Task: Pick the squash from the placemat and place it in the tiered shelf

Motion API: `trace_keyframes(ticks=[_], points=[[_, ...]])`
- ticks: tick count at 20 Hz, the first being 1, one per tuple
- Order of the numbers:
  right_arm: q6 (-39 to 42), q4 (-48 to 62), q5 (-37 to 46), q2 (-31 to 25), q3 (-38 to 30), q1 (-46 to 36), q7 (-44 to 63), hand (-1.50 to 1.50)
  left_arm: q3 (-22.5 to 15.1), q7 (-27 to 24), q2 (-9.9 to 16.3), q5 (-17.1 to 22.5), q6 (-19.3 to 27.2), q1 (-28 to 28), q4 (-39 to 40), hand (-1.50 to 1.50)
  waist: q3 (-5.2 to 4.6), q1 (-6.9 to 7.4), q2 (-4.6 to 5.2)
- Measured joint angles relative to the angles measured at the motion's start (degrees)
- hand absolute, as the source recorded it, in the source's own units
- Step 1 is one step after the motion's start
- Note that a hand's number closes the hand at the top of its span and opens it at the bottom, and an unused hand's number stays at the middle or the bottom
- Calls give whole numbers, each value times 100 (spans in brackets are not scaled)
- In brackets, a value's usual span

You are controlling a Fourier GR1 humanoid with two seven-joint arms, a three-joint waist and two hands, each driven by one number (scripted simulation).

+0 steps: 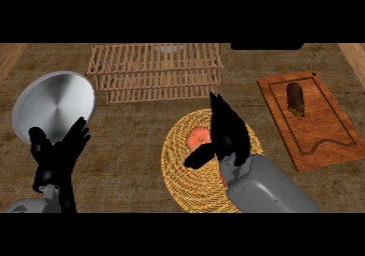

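The squash (pixel 199 138), orange-red and partly hidden, lies on the woven yellow placemat (pixel 186 185) at the middle of the counter. A good part of it shows, to the left of the right hand (pixel 228 136), which comes in from the lower edge and hangs directly over it. That hand's fingers (pixel 223 112) point away from the robot, straight and together, and its thumb (pixel 200 156) juts out to the left just below the squash; nothing is curled round the squash, so the hand is open and has no hold on it (whether the palm touches it cannot be told from here).

So the step in hand looks like the reach and pre-grasp: the pick is not yet made. The next move calls for closing fingers and thumb round the squash, lifting it clear of the mat, then carrying it forward and left to the tiered shelf (pixel 154 72), the slatted wooden rack beyond the placemat.

Further out, a wooden cutting board (pixel 325 145) with a dark brown thing (pixel 295 99) on it lies to the right, and a metal plate (pixel 53 105) to the left. The left hand (pixel 61 150) rests open, fingers up, just below that plate.
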Motion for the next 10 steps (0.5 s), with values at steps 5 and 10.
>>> trace_keyframes(ticks=[5, 10], points=[[102, 347, 293, 308, -190, -53, -35, -150, 76, -70, 12, 1, -108, -5, 39, 0, 0, 3, 3], [95, 653, 690, 593, -224, 142, -130, -150, 87, 36, -51, -46, -73, -15, 6, 0, 3, 4, 4]])
